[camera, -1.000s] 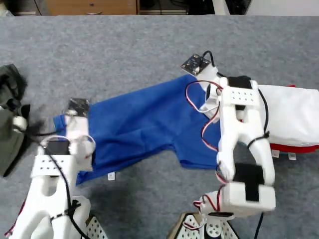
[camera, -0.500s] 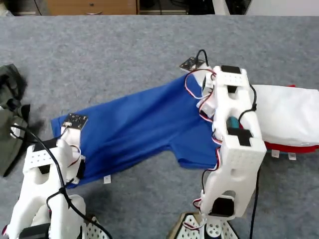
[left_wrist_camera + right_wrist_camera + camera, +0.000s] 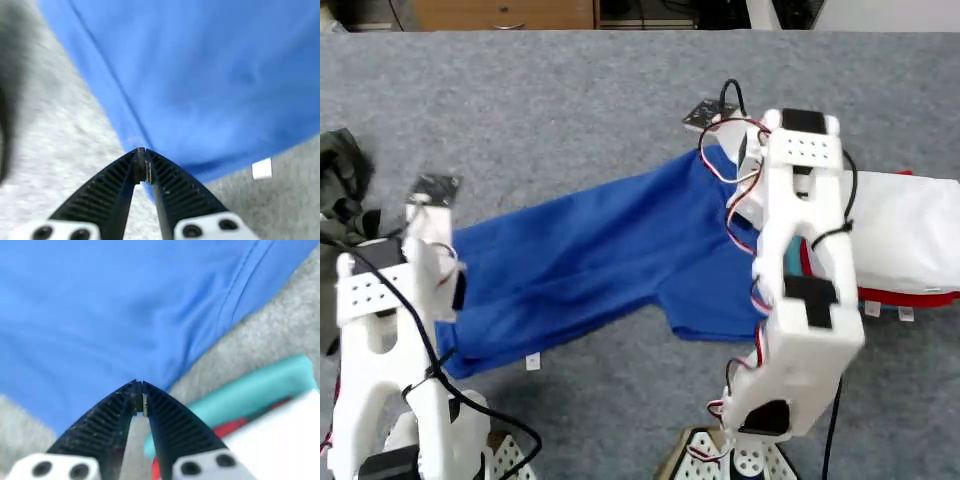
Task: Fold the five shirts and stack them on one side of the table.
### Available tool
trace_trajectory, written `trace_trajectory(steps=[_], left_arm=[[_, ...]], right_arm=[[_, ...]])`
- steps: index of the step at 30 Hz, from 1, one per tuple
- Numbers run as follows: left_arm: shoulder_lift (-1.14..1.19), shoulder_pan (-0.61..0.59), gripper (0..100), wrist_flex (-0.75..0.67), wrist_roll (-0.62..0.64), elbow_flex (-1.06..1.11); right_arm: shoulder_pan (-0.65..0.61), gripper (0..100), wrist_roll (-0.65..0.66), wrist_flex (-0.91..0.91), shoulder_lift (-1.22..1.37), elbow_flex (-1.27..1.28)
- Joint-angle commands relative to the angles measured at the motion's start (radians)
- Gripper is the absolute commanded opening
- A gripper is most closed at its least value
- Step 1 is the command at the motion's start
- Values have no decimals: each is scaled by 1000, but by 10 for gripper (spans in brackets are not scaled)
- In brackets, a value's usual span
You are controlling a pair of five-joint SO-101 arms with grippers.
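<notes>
A blue shirt (image 3: 590, 250) lies stretched slantwise across the grey table, from near left to far right. My left gripper (image 3: 432, 212) is at the shirt's left end, and my right gripper (image 3: 715, 138) over the middle of its right edge. The left wrist view has the left gripper (image 3: 141, 161) shut and empty, with its tips above the hem of the blue shirt (image 3: 210, 75). My right gripper (image 3: 139, 399) is likewise shut and empty above the edge of the blue shirt (image 3: 100, 305). At the right lies a stack of folded shirts: a white shirt (image 3: 900, 235) on top, a red shirt (image 3: 910, 297) and a teal shirt (image 3: 240, 395) under it.
A dark green shirt (image 3: 340, 200) lies crumpled at the table's left edge. The grey table (image 3: 570, 100) is bare behind the blue shirt. Wooden furniture (image 3: 500, 12) stands beyond the far edge.
The left arm swung left. The right arm shifted a little towards the back. The shirt lies much as before.
</notes>
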Motion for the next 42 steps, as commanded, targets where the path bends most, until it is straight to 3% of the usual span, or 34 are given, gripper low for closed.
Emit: trace_trajectory(steps=[1,7,14,21,28,33,37,42], left_arm=[[-96,-25,18,12,8,-26],[-437,-48,18,8,5,245],[-680,-212,18,-12,8,407],[-561,-305,18,25,6,405],[-404,-304,18,25,6,290],[-323,-307,18,31,5,229],[-309,-311,18,32,5,233],[-308,-311,18,32,5,226]], right_arm=[[-35,6,104,77,-222,87],[-36,109,396,80,-575,469],[-36,151,600,75,-789,800],[-62,259,637,-92,-731,1040],[-73,260,637,-379,-659,1190],[-74,260,637,-471,-579,1191],[-76,251,637,-468,-545,1167],[-77,139,637,-473,-539,1165]])
